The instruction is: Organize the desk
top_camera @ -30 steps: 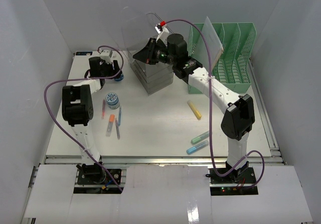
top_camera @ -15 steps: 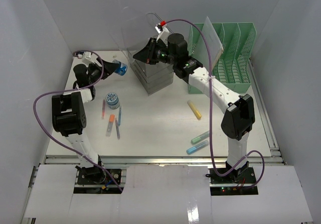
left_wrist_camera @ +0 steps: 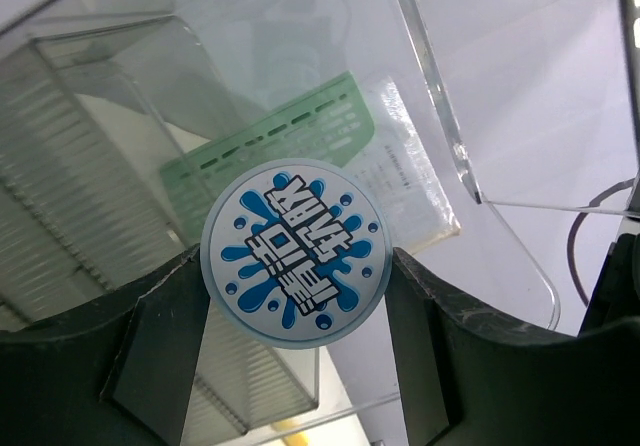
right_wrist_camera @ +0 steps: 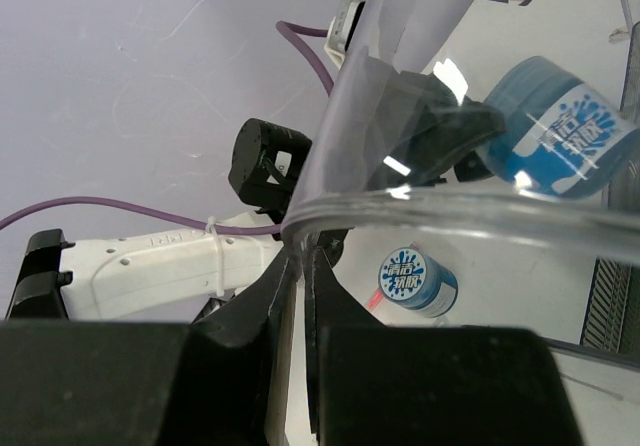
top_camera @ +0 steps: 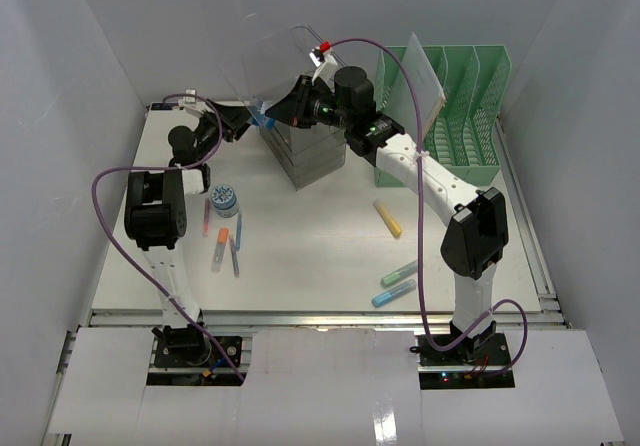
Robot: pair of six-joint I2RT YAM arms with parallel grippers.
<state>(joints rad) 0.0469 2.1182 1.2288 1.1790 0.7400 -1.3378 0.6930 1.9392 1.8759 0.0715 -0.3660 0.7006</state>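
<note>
Step in hand: stowing blue tub (left_wrist_camera: 295, 236); left gripper (left_wrist_camera: 296, 276) pinches it aloft beside the clear box (top_camera: 305, 151); right gripper (right_wrist_camera: 303, 248), pressed together, holds the lid (right_wrist_camera: 420, 216) up; desk (top_camera: 300, 256) lies below. Next, you lower the tub inside and let go.

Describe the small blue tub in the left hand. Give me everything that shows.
The tub is a small round blue pot, plastic by its look, with a flat pale lid printed with a blue splash logo and lettering. The lid is on. The left hand grips it by its sides, tipped so the lid faces the wrist camera. It is held at the back of the desk, beside the clear drawer stack and close to the raised clear flap. Nothing else visibly touches it.
</note>
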